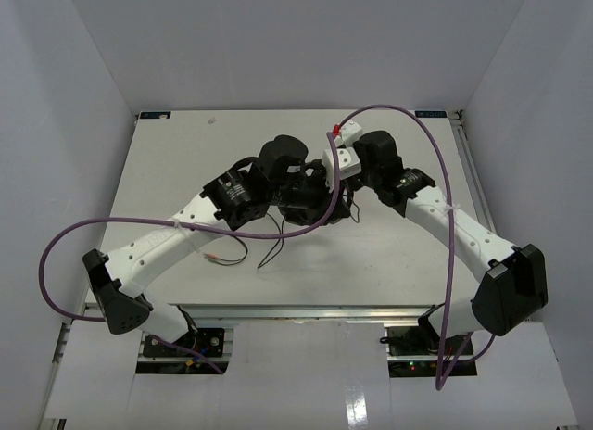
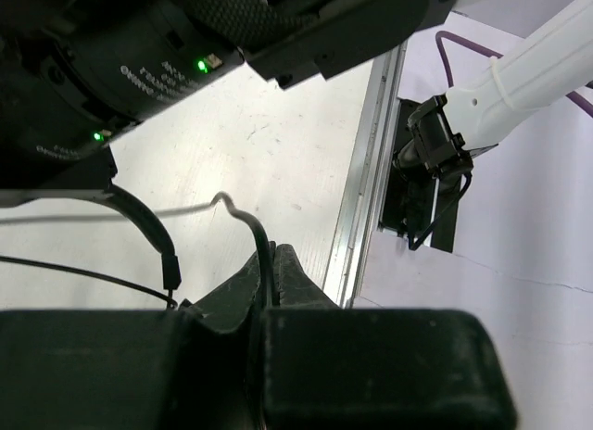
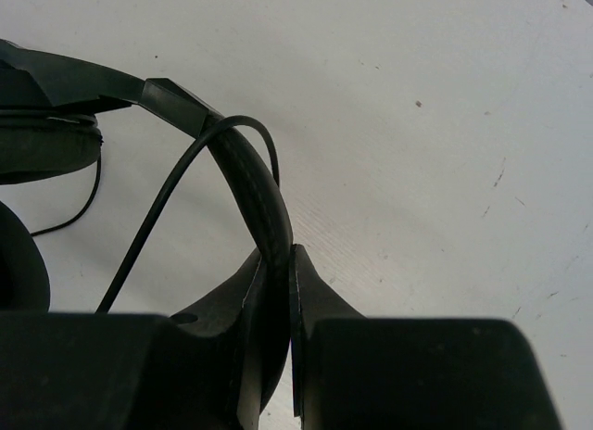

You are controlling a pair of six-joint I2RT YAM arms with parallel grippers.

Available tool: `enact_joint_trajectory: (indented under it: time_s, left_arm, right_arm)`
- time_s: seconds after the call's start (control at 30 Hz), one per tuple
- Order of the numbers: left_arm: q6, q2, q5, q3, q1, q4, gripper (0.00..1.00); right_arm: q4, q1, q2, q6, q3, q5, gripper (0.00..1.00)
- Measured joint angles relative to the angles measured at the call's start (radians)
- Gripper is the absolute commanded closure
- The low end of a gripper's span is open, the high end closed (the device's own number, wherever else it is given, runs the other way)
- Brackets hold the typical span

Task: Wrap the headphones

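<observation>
The black headphones are held above the middle of the table between both arms, with the earcups at the front. My left gripper is shut on the thin black cable. My right gripper is shut on the curved headband, with an earcup to its left and the cable looping over the band. In the top view the cable hangs down in a loop, and its reddish plug lies on the table near the left arm.
The white table stands inside grey enclosure walls. A metal rail marks the table's edge. Purple arm cables arc over the right side and loop off the left. The right arm's base shows in the left wrist view.
</observation>
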Motion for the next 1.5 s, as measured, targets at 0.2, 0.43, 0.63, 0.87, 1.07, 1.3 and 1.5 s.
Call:
enact_joint_trajectory:
  time_s: [0.2,0.43,0.63,0.87,1.07,1.3,1.5]
  left_arm:
    - [0.015,-0.008,-0.067,-0.006,-0.002,-0.014,0.95]
    - [0.049,-0.021,-0.163,0.008,0.04,-0.041,0.94]
    - [0.06,-0.075,-0.198,0.036,0.058,-0.083,0.94]
    - [0.065,-0.139,-0.183,0.036,0.058,-0.107,0.94]
    - [0.064,-0.117,-0.045,0.036,0.058,-0.114,0.94]
    - [0.065,-0.066,0.048,0.009,0.058,-0.127,0.94]
    - [0.072,-0.055,0.058,-0.032,0.058,-0.137,0.94]
  right_arm:
    - [-0.014,-0.015,-0.009,0.008,-0.004,-0.044,0.92]
    - [-0.022,-0.013,-0.163,-0.069,-0.103,-0.069,0.92]
    - [-0.018,-0.04,-0.21,-0.109,-0.111,-0.057,0.92]
    - [-0.017,-0.049,-0.209,-0.121,-0.111,-0.029,0.92]
    - [-0.018,-0.066,-0.162,-0.104,-0.099,-0.012,0.92]
    - [-0.021,-0.071,-0.11,-0.082,-0.054,-0.033,0.92]
    - [-0.02,-0.075,-0.102,-0.072,-0.02,-0.064,0.92]
